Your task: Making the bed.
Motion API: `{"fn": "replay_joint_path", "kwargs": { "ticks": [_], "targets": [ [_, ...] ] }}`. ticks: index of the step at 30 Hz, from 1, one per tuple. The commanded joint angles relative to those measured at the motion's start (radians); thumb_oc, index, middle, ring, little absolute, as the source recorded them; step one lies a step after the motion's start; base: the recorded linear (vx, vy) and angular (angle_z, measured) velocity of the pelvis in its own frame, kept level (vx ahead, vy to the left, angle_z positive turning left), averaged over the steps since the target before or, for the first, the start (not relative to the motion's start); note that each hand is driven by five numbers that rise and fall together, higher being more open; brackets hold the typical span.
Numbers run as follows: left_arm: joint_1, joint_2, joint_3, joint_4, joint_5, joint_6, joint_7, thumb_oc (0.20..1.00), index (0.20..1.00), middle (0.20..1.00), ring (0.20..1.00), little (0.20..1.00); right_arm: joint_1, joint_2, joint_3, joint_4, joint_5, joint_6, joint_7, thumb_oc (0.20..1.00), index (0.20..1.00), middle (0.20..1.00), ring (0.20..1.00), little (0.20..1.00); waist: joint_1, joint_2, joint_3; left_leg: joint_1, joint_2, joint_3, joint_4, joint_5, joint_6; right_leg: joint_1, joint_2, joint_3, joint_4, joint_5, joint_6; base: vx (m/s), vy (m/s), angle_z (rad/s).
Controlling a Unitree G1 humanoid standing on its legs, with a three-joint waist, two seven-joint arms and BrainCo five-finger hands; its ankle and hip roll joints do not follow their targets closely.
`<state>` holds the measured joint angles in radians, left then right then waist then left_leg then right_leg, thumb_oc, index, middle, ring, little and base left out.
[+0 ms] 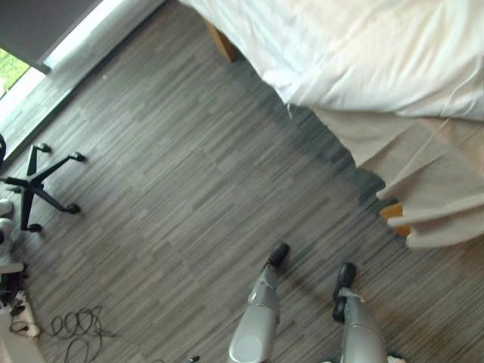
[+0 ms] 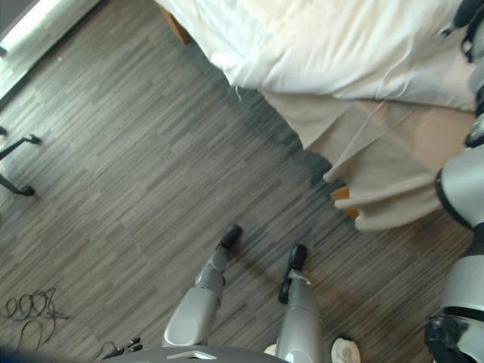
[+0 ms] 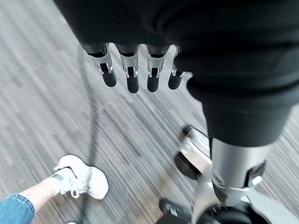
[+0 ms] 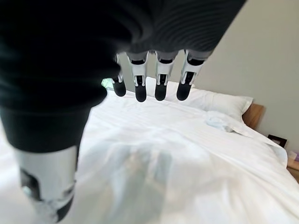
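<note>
Looking down from the head, one bed (image 1: pixel 393 53) stands at the far right on the grey plank floor (image 1: pixel 166 189). One white duvet (image 2: pixel 340 53) covers it, its near corner overhanging the edge. One beige sheet (image 2: pixel 386 174) hangs below that corner in loose folds, its hem just above the floor. Two wooden bed legs show: one at the far end (image 1: pixel 224 43), one partly hidden behind the beige folds (image 1: pixel 395 214).

Right hand (image 4: pixel 154 77): hanging over the duvet, fingers (image 4: pixel 161 84) straight and relaxed, grasping nothing, clear of the cloth. One pillow (image 4: pixel 210 103) lies at the head of the bed, by the wooden headboard (image 4: pixel 254 116). One small crumpled fold of white cloth (image 4: pixel 222 123) rests just in front of the pillow.

Left hand (image 3: pixel 140 60): hanging above the floor, well apart from the bed, fingers (image 3: pixel 132 77) straight and released, empty. One white sneaker (image 3: pixel 84 179) of a person, with a blue jeans cuff (image 3: pixel 16 210), stands on the floor below it.

One black chair base (image 1: pixel 38 185) on castors sits at the left.
</note>
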<state>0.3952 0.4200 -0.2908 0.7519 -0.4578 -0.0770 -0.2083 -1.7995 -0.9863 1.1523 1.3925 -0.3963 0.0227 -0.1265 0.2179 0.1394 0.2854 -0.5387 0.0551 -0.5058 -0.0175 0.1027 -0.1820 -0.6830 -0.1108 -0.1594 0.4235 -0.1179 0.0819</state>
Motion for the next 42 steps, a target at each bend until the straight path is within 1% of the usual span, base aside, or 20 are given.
{"fn": "replay_joint_path", "kwargs": {
  "ticks": [1, 4, 5, 8, 13, 14, 15, 16, 26, 28, 29, 32, 33, 34, 36, 37, 38, 39, 40, 42],
  "targets": [
    [-0.091, -0.004, -0.04, 0.015, -0.04, -0.007, 0.034, 1.0, 1.0, 1.0, 1.0, 1.0, -0.247, -0.139, 0.165, -0.016, -0.001, 0.025, -0.083, 1.0, 1.0, 1.0, 1.0, 1.0, 0.012, -0.032, 0.097, 0.111, -0.025, 0.091, -0.07, 0.092, 0.045, 0.057, 0.022, 0.063, -0.263, 0.18, 0.017, -0.03, -0.012, 0.11],
    [-0.145, -0.033, -0.061, -0.011, -0.076, -0.025, 0.053, 1.0, 1.0, 1.0, 1.0, 1.0, -0.239, -0.144, 0.16, -0.043, 0.021, 0.014, -0.095, 1.0, 1.0, 1.0, 1.0, 1.0, 0.01, -0.027, 0.121, 0.067, -0.028, 0.092, -0.07, 0.099, 0.04, -0.024, 0.025, 0.072, -0.232, 0.175, 0.017, 0.04, -0.033, 0.08],
    [-0.157, -0.055, -0.047, -0.031, -0.14, -0.024, 0.057, 1.0, 1.0, 1.0, 1.0, 1.0, -0.226, -0.141, 0.149, -0.047, 0.03, 0.01, -0.099, 1.0, 1.0, 1.0, 1.0, 1.0, 0.014, -0.023, 0.123, 0.062, -0.019, 0.095, -0.07, 0.074, 0.041, -0.041, 0.032, 0.08, -0.217, 0.136, 0.019, 0.11, -0.057, 0.05],
    [-0.166, -0.101, 0.006, -0.024, -0.261, -0.022, 0.065, 1.0, 1.0, 1.0, 1.0, 1.0, -0.21, -0.137, 0.142, -0.052, 0.035, 0.006, -0.1, 1.0, 1.0, 1.0, 1.0, 1.0, 0.019, -0.021, 0.149, 0.015, -0.02, 0.102, -0.07, 0.073, 0.036, -0.118, 0.039, 0.093, -0.177, 0.136, 0.021, 0.05, -0.048, 0.03],
    [-0.192, -0.137, -0.004, 0.006, -0.277, -0.036, 0.066, 1.0, 1.0, 1.0, 1.0, 1.0, -0.219, -0.111, 0.077, 0.007, 0.243, -0.021, 0.002, 1.0, 1.0, 1.0, 1.0, 1.0, 0.007, -0.018, 0.159, -0.017, -0.02, 0.126, -0.07, 0.068, 0.032, -0.175, 0.039, 0.116, -0.157, 0.135, 0.029, 0.01, 0.001, -0.07],
    [-0.194, -0.145, -0.009, -0.001, -0.28, -0.04, 0.062, 1.0, 1.0, 1.0, 1.0, 1.0, -0.222, -0.11, 0.056, -0.001, 0.321, -0.032, 0.034, 1.0, 1.0, 1.0, 1.0, 1.0, -0.002, -0.021, 0.169, -0.032, -0.027, 0.125, -0.07, 0.09, 0.027, -0.185, 0.035, 0.119, -0.166, 0.171, 0.029, -0.04, 0.049, -0.02],
    [-0.193, -0.145, -0.014, -0.01, -0.287, -0.04, 0.058, 1.0, 1.0, 1.0, 1.0, 1.0, -0.243, -0.103, 0.063, 0.023, 0.337, -0.018, 0.018, 0.573, 0.573, 0.573, 0.573, 0.573, -0.003, -0.02, 0.174, -0.031, -0.029, 0.128, -0.07, 0.086, 0.027, -0.184, 0.034, 0.122, -0.169, 0.172, 0.031, 0.04, 0.025, 0.0],
    [-0.188, -0.149, -0.027, -0.029, -0.293, -0.038, 0.053, 1.0, 1.0, 1.0, 1.0, 1.0, -0.256, -0.1, 0.091, 0.042, 0.331, -0.021, 0.034, 0.2, 0.2, 0.2, 0.2, 0.2, -0.002, -0.016, 0.173, -0.016, -0.025, 0.136, -0.07, 0.06, 0.032, -0.177, 0.038, 0.124, -0.16, 0.138, 0.033, 0.12, -0.003, -0.01],
    [-0.161, -0.141, -0.034, -0.138, -0.312, -0.043, 0.053, 1.0, 1.0, 1.0, 1.0, 1.0, -0.26, -0.169, 0.13, 0.067, 0.345, -0.024, 0.047, 0.2, 0.2, 0.2, 0.2, 0.2, -0.014, 0.008, 0.201, 0.034, -0.044, 0.144, -0.07, 0.038, 0.04, -0.13, 0.012, 0.129, -0.158, 0.143, 0.036, 0.01, 0.013, 0.01],
    [-0.169, -0.138, -0.03, -0.136, -0.31, -0.047, 0.057, 1.0, 1.0, 1.0, 1.0, 1.0, -0.214, -0.182, 0.123, 0.03, 0.316, -0.03, 0.039, 0.2, 0.2, 0.2, 0.2, 0.2, -0.016, 0.005, 0.207, 0.047, -0.046, 0.144, -0.07, 0.039, 0.041, -0.106, 0.002, 0.124, -0.171, 0.152, 0.038, -0.06, 0.048, 0.08],
    [-0.177, -0.138, -0.023, -0.132, -0.31, -0.048, 0.058, 1.0, 1.0, 1.0, 1.0, 1.0, -0.17, -0.187, 0.132, -0.021, 0.274, -0.037, 0.034, 0.2, 0.2, 0.2, 0.2, 0.2, -0.021, -0.001, 0.216, 0.039, -0.055, 0.135, -0.07, 0.063, 0.038, -0.103, -0.006, 0.122, -0.188, 0.193, 0.039, -0.1, 0.061, 0.08],
    [-0.217, -0.145, 0.001, -0.074, -0.288, -0.056, 0.07, 1.0, 1.0, 1.0, 1.0, 1.0, 0.078, -0.187, 0.094, -0.292, 0.136, -0.061, 0.035, 0.2, 0.2, 0.2, 0.2, 0.2, -0.04, -0.039, 0.235, 0.063, -0.052, 0.141, -0.07, 0.057, 0.042, -0.065, 0.003, 0.122, -0.208, 0.206, 0.038, -0.05, 0.034, 0.08],
    [-0.228, -0.164, 0.013, -0.028, -0.273, -0.056, 0.077, 1.0, 1.0, 1.0, 1.0, 1.0, 0.287, -0.221, 0.035, -0.605, 0.024, -0.055, 0.057, 0.2, 0.2, 0.2, 0.2, 0.2, -0.067, -0.072, 0.235, 0.081, -0.046, 0.145, -0.07, 0.05, 0.045, -0.037, 0.009, 0.118, -0.224, 0.207, 0.035, -0.02, 0.014, -0.05],
    [-0.227, -0.158, 0.012, -0.028, -0.274, -0.056, 0.077, 1.0, 1.0, 1.0, 1.0, 1.0, 0.302, -0.223, 0.019, -0.61, 0.021, -0.053, 0.057, 0.2, 0.2, 0.2, 0.2, 0.2, -0.063, -0.077, 0.235, 0.083, -0.046, 0.145, -0.07, 0.049, 0.045, -0.035, 0.01, 0.119, -0.224, 0.207, 0.035, -0.01, 0.027, -0.09],
    [-0.261, -0.181, 0.037, 0.053, -0.262, -0.051, 0.086, 1.0, 1.0, 1.0, 1.0, 1.0, 0.598, -0.221, -0.128, -0.842, -0.067, -0.055, 0.128, 0.2, 0.2, 0.2, 0.2, 0.2, -0.103, -0.115, 0.235, 0.114, -0.04, 0.157, -0.07, 0.037, 0.053, 0.011, 0.017, 0.116, -0.238, 0.206, 0.033, -0.01, 0.023, -0.14],
    [-0.266, -0.181, 0.035, 0.065, -0.26, -0.049, 0.087, 1.0, 1.0, 1.0, 1.0, 1.0, 0.726, -0.2, -0.19, -0.875, -0.101, -0.06, 0.165, 0.2, 0.2, 0.2, 0.2, 0.2, -0.108, -0.126, 0.235, 0.127, -0.045, 0.157, -0.07, 0.036, 0.056, 0.031, 0.016, 0.116, -0.246, 0.213, 0.033, 0.02, 0.012, -0.15],
    [-0.291, -0.203, 0.044, 0.127, -0.236, -0.042, 0.075, 1.0, 1.0, 1.0, 1.0, 1.0, 1.039, -0.094, -0.334, -0.838, -0.122, -0.072, 0.216, 0.2, 0.2, 0.2, 0.2, 0.2, -0.141, -0.136, 0.235, 0.188, -0.045, 0.163, -0.07, 0.016, 0.068, 0.115, 0.014, 0.112, -0.263, 0.205, 0.033, 0.02, 0.027, -0.11],
    [-0.301, -0.2, 0.045, 0.152, -0.218, -0.041, 0.072, 1.0, 1.0, 1.0, 1.0, 1.0, 1.162, -0.031, -0.382, -0.808, -0.138, -0.072, 0.242, 0.2, 0.2, 0.2, 0.2, 0.2, -0.146, -0.143, 0.234, 0.217, -0.046, 0.164, -0.07, 0.01, 0.073, 0.154, 0.013, 0.111, -0.27, 0.205, 0.034, 0.03, 0.019, -0.05],
    [-0.301, -0.196, 0.043, 0.152, -0.218, -0.041, 0.071, 1.0, 1.0, 1.0, 1.0, 1.0, 1.171, -0.03, -0.391, -0.809, -0.14, -0.073, 0.241, 0.2, 0.2, 0.2, 0.2, 0.2, -0.143, -0.145, 0.234, 0.215, -0.048, 0.163, -0.07, 0.014, 0.073, 0.156, 0.011, 0.11, -0.276, 0.211, 0.035, 0.03, 0.039, -0.04],
    [-0.326, -0.188, 0.074, 0.211, -0.203, -0.041, 0.066, 1.0, 1.0, 1.0, 1.0, 1.0, 1.397, 0.123, -0.452, -0.673, -0.168, -0.072, 0.266, 0.2, 0.2, 0.2, 0.2, 0.2, -0.158, -0.152, 0.208, 0.268, -0.052, 0.164, -0.07, -0.003, 0.086, 0.219, 0.011, 0.114, -0.288, 0.209, 0.038, 0.08, 0.05, -0.09]
  ]
}}
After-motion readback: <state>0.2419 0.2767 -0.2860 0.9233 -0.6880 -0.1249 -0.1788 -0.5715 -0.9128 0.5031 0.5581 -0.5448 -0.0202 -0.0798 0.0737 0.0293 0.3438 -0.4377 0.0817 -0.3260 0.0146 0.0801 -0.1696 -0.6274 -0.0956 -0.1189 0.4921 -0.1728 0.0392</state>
